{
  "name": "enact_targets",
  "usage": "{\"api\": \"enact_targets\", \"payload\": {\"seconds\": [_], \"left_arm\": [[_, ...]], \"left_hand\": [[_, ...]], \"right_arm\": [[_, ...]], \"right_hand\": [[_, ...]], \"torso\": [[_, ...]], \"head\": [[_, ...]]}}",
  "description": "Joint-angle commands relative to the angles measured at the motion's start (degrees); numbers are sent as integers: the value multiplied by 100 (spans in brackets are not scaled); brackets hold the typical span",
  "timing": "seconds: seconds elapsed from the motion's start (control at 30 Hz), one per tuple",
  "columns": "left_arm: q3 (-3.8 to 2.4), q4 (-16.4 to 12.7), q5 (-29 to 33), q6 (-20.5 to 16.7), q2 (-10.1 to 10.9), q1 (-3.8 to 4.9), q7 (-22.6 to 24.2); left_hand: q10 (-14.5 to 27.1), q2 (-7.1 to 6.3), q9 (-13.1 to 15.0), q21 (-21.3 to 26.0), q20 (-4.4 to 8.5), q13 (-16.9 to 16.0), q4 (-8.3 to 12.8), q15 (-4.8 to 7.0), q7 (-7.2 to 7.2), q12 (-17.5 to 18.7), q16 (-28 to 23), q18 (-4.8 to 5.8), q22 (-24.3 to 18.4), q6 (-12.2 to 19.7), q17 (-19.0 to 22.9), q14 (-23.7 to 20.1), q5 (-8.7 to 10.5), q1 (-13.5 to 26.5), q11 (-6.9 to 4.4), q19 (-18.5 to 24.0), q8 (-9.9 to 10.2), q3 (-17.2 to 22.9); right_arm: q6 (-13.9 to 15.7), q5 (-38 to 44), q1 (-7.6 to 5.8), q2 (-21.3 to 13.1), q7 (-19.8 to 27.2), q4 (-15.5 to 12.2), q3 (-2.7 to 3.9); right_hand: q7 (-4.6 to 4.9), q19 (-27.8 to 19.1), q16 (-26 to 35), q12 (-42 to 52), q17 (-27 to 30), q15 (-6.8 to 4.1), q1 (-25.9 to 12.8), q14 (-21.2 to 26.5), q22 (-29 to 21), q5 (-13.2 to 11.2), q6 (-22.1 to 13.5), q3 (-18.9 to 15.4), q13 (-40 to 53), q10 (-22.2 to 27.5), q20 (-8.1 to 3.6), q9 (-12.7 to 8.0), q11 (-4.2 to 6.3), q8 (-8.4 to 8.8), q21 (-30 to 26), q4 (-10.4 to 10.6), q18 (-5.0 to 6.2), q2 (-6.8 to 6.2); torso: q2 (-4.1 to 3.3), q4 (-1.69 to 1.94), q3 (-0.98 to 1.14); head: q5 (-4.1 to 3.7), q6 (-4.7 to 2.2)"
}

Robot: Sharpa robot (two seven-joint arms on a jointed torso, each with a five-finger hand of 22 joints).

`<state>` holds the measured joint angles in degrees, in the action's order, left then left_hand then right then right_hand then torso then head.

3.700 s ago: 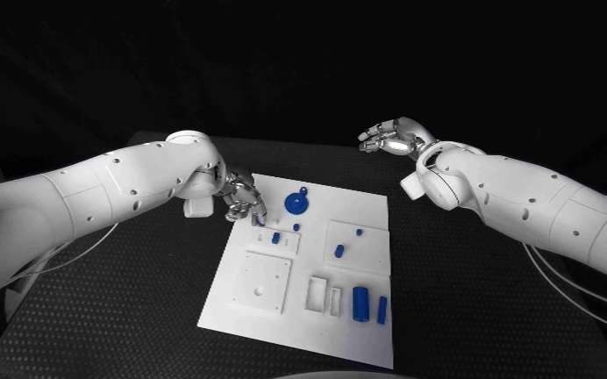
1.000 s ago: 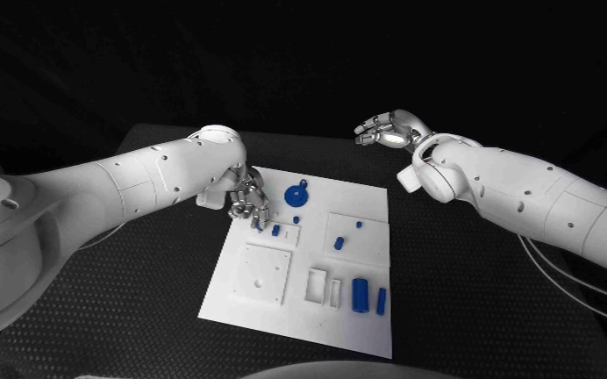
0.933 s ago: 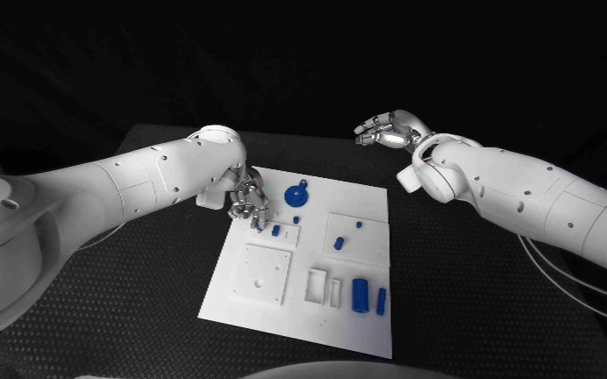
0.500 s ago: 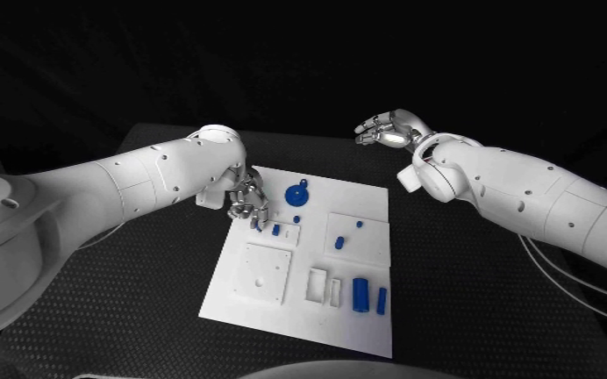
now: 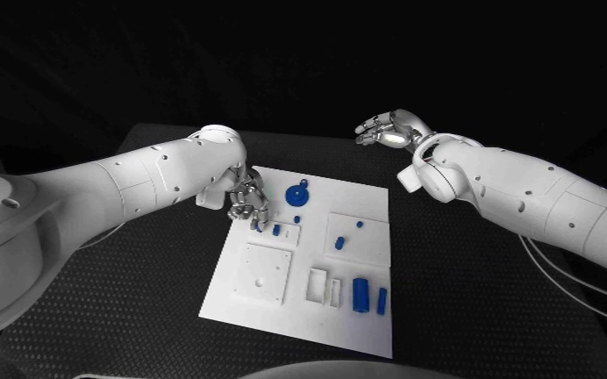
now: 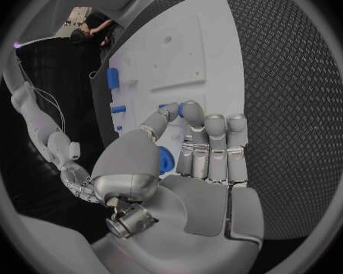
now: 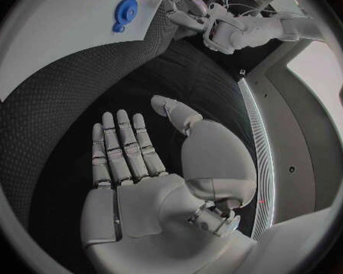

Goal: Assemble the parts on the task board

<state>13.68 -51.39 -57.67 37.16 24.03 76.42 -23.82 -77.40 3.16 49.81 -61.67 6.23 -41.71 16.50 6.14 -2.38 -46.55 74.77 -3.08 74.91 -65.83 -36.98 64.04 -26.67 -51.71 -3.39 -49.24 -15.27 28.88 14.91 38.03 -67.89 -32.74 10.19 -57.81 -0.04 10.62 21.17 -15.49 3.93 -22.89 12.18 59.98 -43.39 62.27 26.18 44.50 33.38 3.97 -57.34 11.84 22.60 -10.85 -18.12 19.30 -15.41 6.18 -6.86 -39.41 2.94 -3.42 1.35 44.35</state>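
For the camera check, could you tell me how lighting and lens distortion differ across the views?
Head view: dark surroundings, the task board bright and undistorted. Left wrist view: fisheye bends the board's edges behind the left hand. Right wrist view: the right hand is evenly lit.

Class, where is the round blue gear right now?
In the head view, the round blue gear lies on the task board's far part, just beside the left hand.

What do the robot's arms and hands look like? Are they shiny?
Yes, the hands are shiny. Each arm is smooth, rounded white shell dotted with small dark screw holes, with thin pale cables hanging beside it. The left hand and right hand are silver metal with jointed, segmented fingers and a big rounded thumb base. A small red dot glows near the right hand's wrist.
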Motion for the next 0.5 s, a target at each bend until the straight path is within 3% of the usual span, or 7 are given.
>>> {"api": "enact_targets", "payload": {"seconds": [0.03, 0.5], "left_arm": [[-2, -15, 13, 44, -11, -9, 58], [-2, -2, -16, -72, -73, -90, 17]], "left_hand": [[-31, 73, 54, -20, 569, 9, 31, 62, 83, -27, 25, -69, 92, -83, 9, -44, -21, -105, -120, 41, -31, 492], [-26, 77, 60, -21, 568, 10, 29, 62, 81, -30, 27, -68, 92, -80, 10, -48, -15, -99, -118, 42, -25, 498]], "right_arm": [[-75, 44, 1, 4, 51, -8, 1], [-79, 44, 1, 7, 52, -10, 1]], "right_hand": [[29, 5, -14, -8, 7, 15, 22, 2, 10, -3, 29, -20, -6, -29, -7, -5, -5, -26, -28, -17, -116, 3], [29, 6, -15, -8, 8, 15, 21, 3, 16, -1, 30, -21, -6, -29, -7, -7, -5, -27, -34, -16, -116, 4]], "torso": [[-2, -2, -1], [-5, -2, -1]], "head": [[-2, 3], [-4, 8]]}}
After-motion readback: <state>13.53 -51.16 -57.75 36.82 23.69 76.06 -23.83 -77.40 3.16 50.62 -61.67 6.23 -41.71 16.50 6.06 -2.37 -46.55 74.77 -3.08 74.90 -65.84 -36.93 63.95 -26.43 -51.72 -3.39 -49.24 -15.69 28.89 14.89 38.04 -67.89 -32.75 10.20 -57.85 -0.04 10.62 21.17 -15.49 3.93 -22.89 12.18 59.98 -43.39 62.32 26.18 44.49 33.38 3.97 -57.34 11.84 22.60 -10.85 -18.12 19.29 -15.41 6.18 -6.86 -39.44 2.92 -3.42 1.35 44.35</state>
